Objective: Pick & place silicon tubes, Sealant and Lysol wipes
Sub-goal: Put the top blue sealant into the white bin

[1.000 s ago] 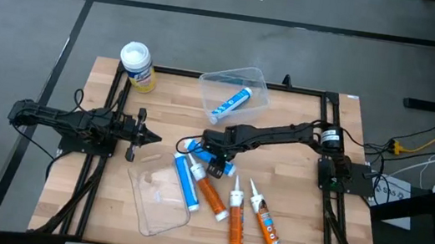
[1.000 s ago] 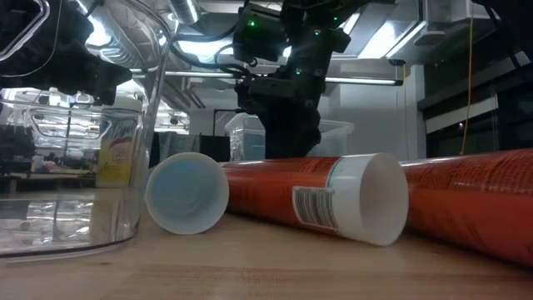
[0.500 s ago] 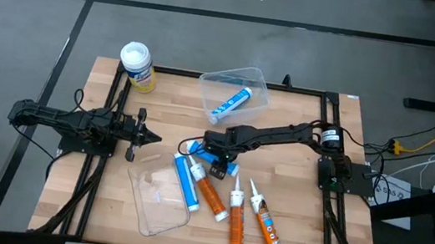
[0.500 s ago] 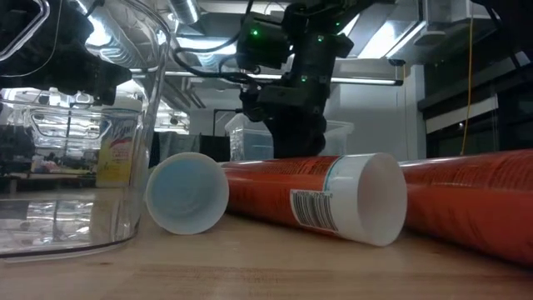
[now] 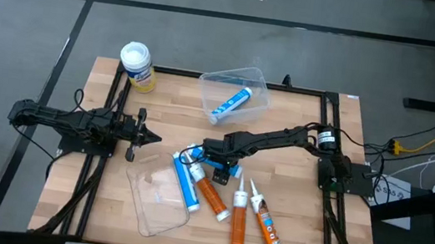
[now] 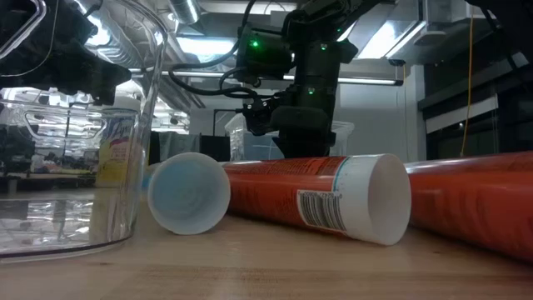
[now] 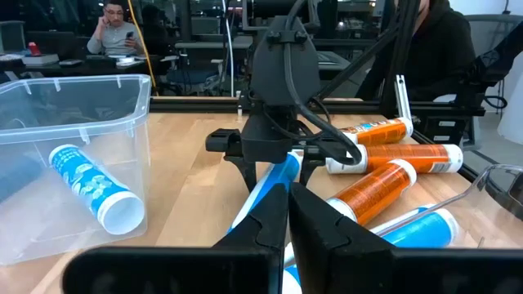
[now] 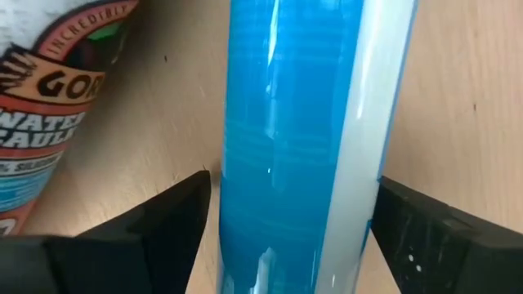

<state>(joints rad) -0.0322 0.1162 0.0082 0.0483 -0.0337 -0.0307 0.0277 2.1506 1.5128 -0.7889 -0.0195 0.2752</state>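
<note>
A blue tube lies flat on the wooden table, near the middle. My right gripper points down over it, open, one finger on each long side of the tube. Beside it lie a second blue tube and three orange tubes. One more blue tube lies inside the clear bin. The yellow Lysol wipes stand upright at the far left corner. My left gripper waits shut and level at the left. My right gripper straddles the middle of the blue tube from above, its fingers lying across the tube's length. Bare wood shows between one finger and the tube; whether the other finger touches the tube I cannot tell. The tube rests on the table.
A clear plastic lid lies near the front edge, left of the tubes, and fills the left of the low view. Black frame rails run along both sides of the table. Bare wood lies at the far right.
My right gripper has come down a little over the blue tube on the table. The tubes lie about where they were.
</note>
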